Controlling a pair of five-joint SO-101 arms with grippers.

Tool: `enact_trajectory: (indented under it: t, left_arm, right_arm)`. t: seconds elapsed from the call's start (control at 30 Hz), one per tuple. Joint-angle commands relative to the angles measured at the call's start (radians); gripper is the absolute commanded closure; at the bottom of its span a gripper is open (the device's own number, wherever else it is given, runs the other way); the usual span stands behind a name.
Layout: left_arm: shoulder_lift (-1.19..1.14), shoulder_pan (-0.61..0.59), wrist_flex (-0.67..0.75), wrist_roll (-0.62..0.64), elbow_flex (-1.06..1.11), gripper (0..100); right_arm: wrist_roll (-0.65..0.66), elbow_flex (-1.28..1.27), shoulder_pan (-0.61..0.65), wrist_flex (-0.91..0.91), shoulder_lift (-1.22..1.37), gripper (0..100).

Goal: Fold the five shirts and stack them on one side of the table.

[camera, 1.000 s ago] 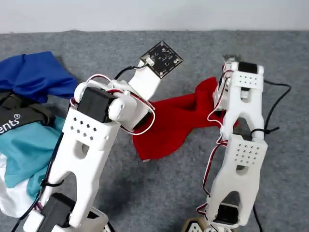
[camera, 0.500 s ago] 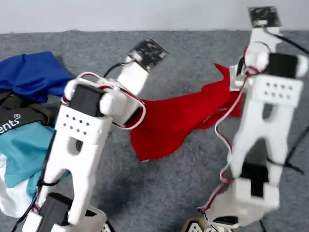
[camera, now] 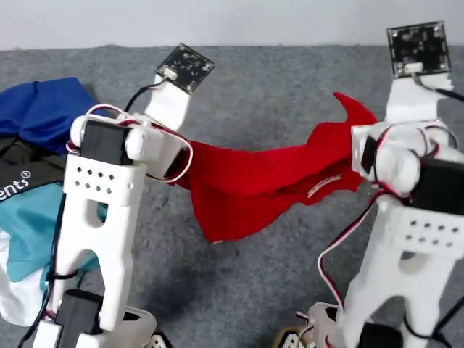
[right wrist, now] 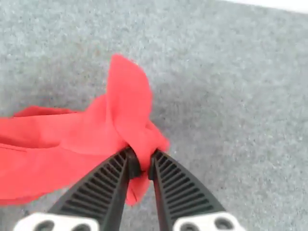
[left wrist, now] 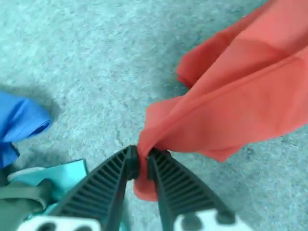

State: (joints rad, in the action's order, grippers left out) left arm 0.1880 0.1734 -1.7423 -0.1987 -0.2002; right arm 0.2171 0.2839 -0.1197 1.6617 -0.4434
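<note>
Left claw (left wrist: 139,161): jaws are pinching together on a bunched corner of the red shirt (left wrist: 240,106); the cloth is fanning out from the tips and away over the table (camera: 290,87).

Right claw (right wrist: 140,163): jaws are likewise clamping a gathered fold of the same shirt, and a pointed flap is standing up just past the tips.

High view: the shirt is spanning between the two arms across the middle of the table. Its left end is disappearing behind the left arm and its right end behind the right arm. The middle is sagging toward the near edge; cannot tell whether the low fold is touching the surface.

Writing: a small pale label is showing on the shirt near its right end, too small to read. White lettering is showing on the black shirt (camera: 32,174), cut off by the frame.

Left edge of table: blue shirt (camera: 43,109) is lying farthest back, then black, teal shirt (camera: 32,225) and white shirt (camera: 18,301), all overlapping in a loose pile.

The high view is giving the full span and the pile; the wrist views are giving the jaw contact.
</note>
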Motion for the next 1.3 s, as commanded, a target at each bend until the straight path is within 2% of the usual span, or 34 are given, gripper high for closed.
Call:
enact_trajectory:
  t: [0.0,0.1,0.13,0.23,0.27,0.4,0.53,0.8,1.1,1.27]
  left_arm:
    - [0.051,-0.091,-0.012,-0.011,-0.012,98]
    - [0.084,-0.173,-0.009,-0.009,-0.010,98]
    - [0.089,-0.153,-0.009,-0.005,-0.004,98]
    - [0.106,0.031,-0.012,-0.012,0.058,98]
    - [0.117,0.055,-0.011,-0.021,0.061,98]
    - [0.137,0.008,-0.002,-0.048,0.070,98]
    - [0.143,0.055,-0.014,-0.052,0.128,98]
    - [0.213,-0.233,0.000,-0.052,0.101,98]
    - [0.288,-0.270,-0.002,-0.054,0.104,98]
    - [0.350,-0.374,0.003,-0.103,0.102,98]
  right_arm:
    - [0.011,-0.046,-0.005,-0.056,-0.070,98.9]
    - [0.012,-0.071,-0.005,-0.076,-0.084,98.9]
    - [0.012,-0.071,-0.005,-0.076,-0.082,98.9]
    - [0.012,-0.072,-0.001,-0.076,-0.068,98.9]
    - [0.012,-0.072,-0.004,-0.076,-0.067,98.9]
    - [0.012,-0.072,-0.004,-0.076,-0.067,98.9]
    - [0.035,-0.074,-0.004,-0.076,-0.062,98.9]
    - [0.037,-0.074,-0.004,-0.076,-0.062,98.9]
    - [0.037,-0.074,-0.004,-0.074,-0.062,98.9]
    - [0.037,-0.074,-0.002,-0.074,-0.062,98.9]
